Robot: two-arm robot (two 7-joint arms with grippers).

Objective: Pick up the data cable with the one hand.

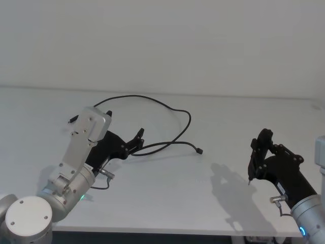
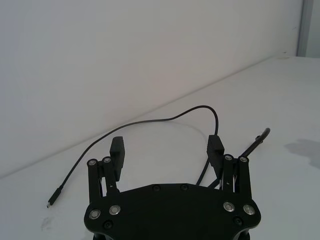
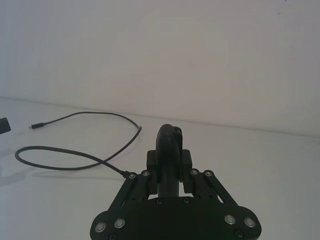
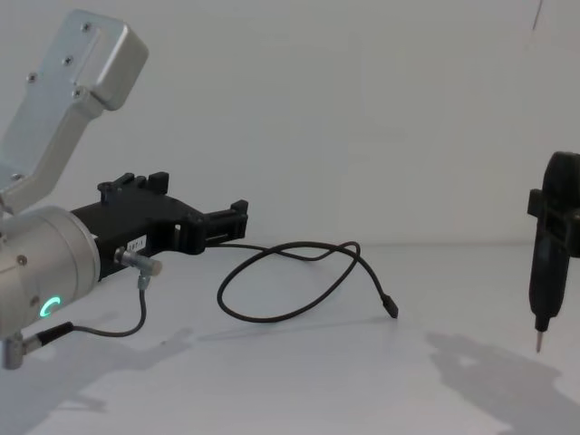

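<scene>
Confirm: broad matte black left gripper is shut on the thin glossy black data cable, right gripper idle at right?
Wrong: left wrist view shows the broad matte black left gripper open, not clamping the thin glossy black data cable. The slim black right gripper idles at right.

Head view looks down on the table [image 1: 167,193]; chest view looks across it from low. Wrist views sit close behind the left end effector [image 2: 166,150] and the right end effector [image 3: 170,135]. All share the data cable [image 1: 172,108].
</scene>
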